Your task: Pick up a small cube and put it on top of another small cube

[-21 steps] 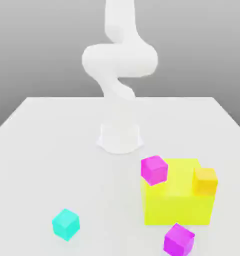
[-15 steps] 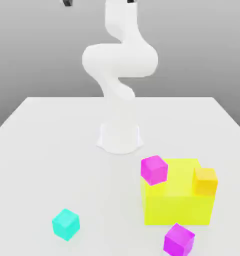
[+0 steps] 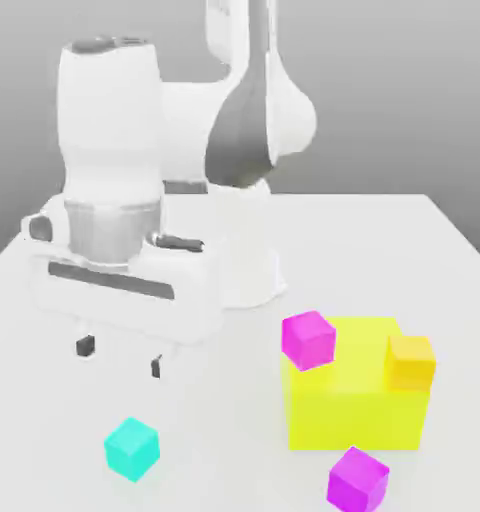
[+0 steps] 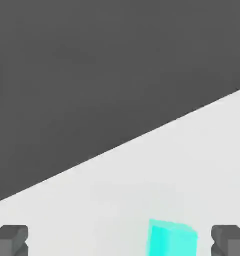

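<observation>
Pincer (image 3: pixel 120 356): spread wide, grasping nothing, poised above the cyan cube (image 3: pixel 132 448).
Cyan cube: alone on the white desk (image 3: pixel 44 440), near its front.

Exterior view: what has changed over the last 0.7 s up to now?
The gripper has swung down into the scene, fingers open and empty, above the cyan cube. The cyan cube, both magenta cubes, the orange cube and the yellow block stayed put.

Both views on cyan cube (image 3: pixel 132 448)
</observation>
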You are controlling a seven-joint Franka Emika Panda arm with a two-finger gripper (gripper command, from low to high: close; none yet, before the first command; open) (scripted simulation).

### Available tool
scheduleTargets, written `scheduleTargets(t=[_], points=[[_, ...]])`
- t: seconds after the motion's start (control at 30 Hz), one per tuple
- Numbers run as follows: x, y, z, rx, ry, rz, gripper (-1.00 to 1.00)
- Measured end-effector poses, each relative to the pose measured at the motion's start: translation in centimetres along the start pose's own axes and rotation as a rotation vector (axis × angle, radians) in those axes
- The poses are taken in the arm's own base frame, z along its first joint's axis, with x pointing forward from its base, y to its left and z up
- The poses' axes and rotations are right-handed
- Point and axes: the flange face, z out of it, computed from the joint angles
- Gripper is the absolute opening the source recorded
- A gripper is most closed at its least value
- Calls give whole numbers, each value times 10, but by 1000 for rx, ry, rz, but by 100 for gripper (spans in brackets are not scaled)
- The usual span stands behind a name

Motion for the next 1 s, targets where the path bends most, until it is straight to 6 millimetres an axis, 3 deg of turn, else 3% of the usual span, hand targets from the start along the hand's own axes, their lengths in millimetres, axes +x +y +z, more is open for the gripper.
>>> scheduleTargets(t=[0.1, 0.27, 0.3, 0.5, 0.57, 0.73, 0.87, 1.0], points=[[-1, 26, 52, -74, -33, 49, 0], [-3, 37, 113, -95, -41, 63, 0], [-4, 39, 122, -95, -42, 63, -100], [-5, 40, 127, -95, -41, 64, -100], [-4, 38, 116, -95, -41, 63, -100], [-7, 30, 64, -94, -44, 34, -100], [-63, -8, 33, -83, -65, -258, -100], [-142, -40, 2, -71, -84, -608, -100]])
